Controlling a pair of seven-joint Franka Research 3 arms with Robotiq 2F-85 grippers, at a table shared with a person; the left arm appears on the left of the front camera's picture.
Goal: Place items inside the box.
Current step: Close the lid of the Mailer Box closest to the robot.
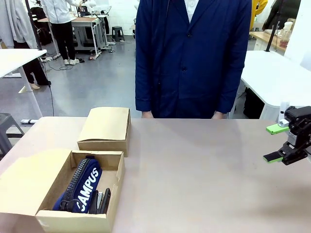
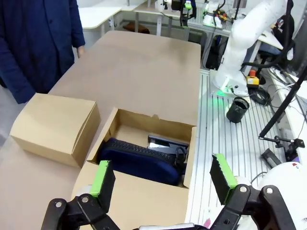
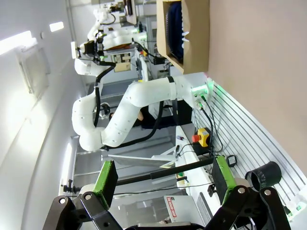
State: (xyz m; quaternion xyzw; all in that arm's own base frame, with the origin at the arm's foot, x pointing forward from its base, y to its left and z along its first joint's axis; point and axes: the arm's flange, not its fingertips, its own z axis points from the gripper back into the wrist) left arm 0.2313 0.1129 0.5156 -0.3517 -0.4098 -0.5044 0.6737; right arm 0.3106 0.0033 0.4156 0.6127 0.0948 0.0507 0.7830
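Note:
The open cardboard box (image 1: 73, 222) sits at the table's near left corner. Inside it lie a navy zip pouch lettered "CAMPUS" (image 1: 83, 185) and a black stapler (image 1: 103, 201) beside it. My left gripper (image 2: 163, 177) hovers open above the box (image 2: 144, 128), looking down on the pouch (image 2: 141, 160) and the stapler (image 2: 167, 143); nothing is between its fingers. My right gripper (image 1: 274, 142) stands open and empty above the table's right edge. In the right wrist view the same gripper (image 3: 164, 176) points past the table, with the box (image 3: 196, 40) far off.
A closed cardboard box (image 1: 104, 130) stands just behind the open one. A person in a navy coat (image 1: 192, 58) stands at the far edge, hands (image 1: 147, 115) at the table rim. A black cup (image 2: 237, 109) sits off the table by the arm base.

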